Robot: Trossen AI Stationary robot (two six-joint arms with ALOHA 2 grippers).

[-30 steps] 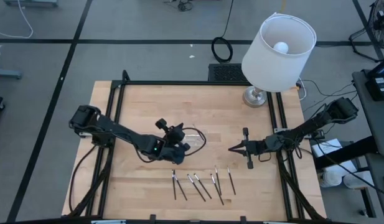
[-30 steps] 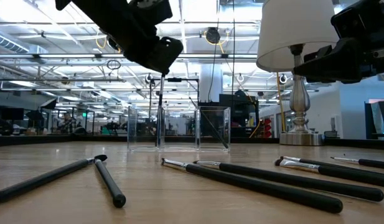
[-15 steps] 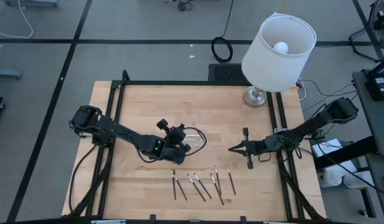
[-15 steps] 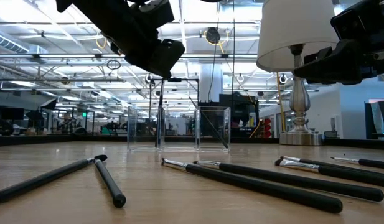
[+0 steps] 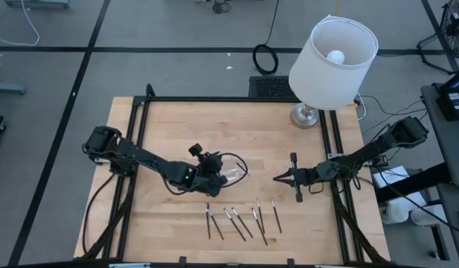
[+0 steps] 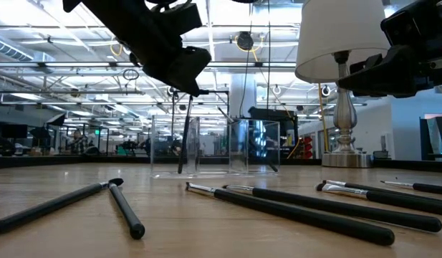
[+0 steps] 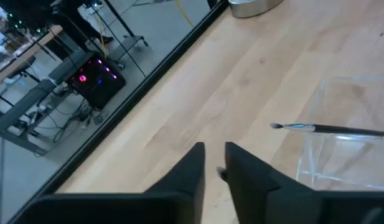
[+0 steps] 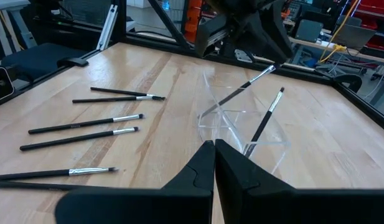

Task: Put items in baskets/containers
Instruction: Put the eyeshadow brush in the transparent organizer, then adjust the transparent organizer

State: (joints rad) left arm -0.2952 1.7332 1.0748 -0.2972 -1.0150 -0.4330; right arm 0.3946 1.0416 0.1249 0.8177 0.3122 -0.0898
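While my left gripper (image 5: 216, 173) hovers centre-frame over the clear tray (image 5: 230, 170), jaws nearly pressed together and holding nothing, two brushes (image 8: 244, 83) lean inside it. Seven more (image 5: 239, 219) lie lower-centre on the counter (image 5: 169, 126). My right gripper (image 5: 277, 178), jaws pressed together, waits centre-right.

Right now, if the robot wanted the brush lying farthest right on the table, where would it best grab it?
Probably mid-handle, from straight above. That brush lies flat and apart from its neighbours, so fingers could straddle the thin dark shaft. The right gripper, waiting nearby, seems best placed.
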